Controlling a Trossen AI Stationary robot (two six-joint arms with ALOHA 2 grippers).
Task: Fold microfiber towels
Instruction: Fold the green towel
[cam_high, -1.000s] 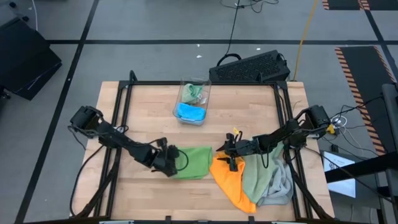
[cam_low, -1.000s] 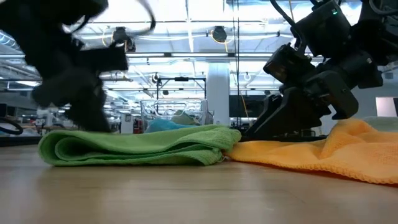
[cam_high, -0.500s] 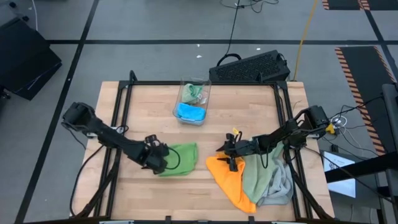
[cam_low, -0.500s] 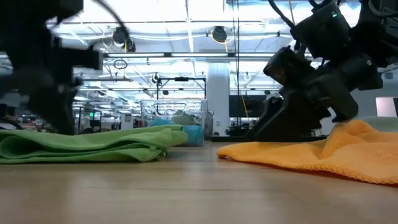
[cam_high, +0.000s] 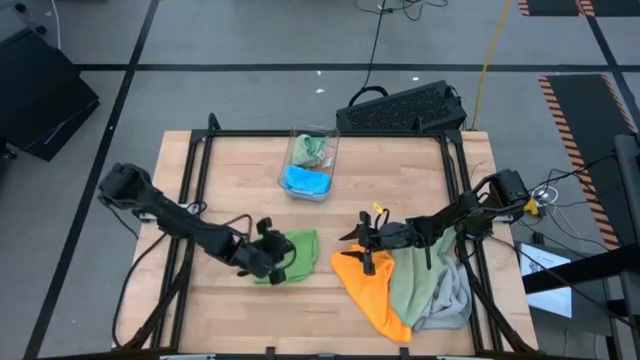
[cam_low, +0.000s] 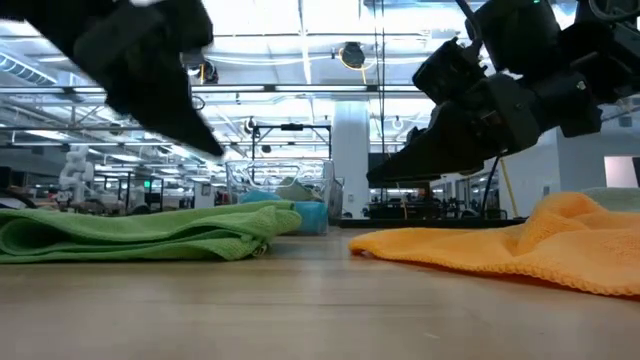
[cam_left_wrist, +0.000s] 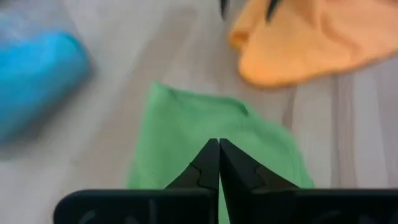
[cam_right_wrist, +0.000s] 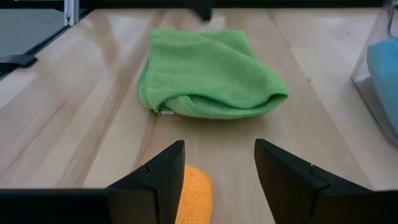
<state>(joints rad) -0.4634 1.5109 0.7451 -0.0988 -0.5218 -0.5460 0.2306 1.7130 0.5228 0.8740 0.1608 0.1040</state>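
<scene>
Nearest us, our right gripper (cam_high: 362, 248) hangs with fingers spread, empty, over the orange towel (cam_high: 372, 290). Our left gripper (cam_high: 281, 252), pinched closed on nothing, hovers above the folded green towel (cam_high: 298, 250). Beyond, a bin (cam_high: 311, 163) holds the blue towel (cam_high: 305, 180).

1. A bright green towel (cam_high: 297, 252) lies folded on the wooden table (cam_high: 230, 170).
2. The left gripper (cam_high: 279, 257) is over its left edge.
3. The right gripper (cam_high: 357, 243) is above an orange towel (cam_high: 372, 295).
4. A clear bin (cam_high: 311, 160) holds a blue towel (cam_high: 305, 180).
</scene>
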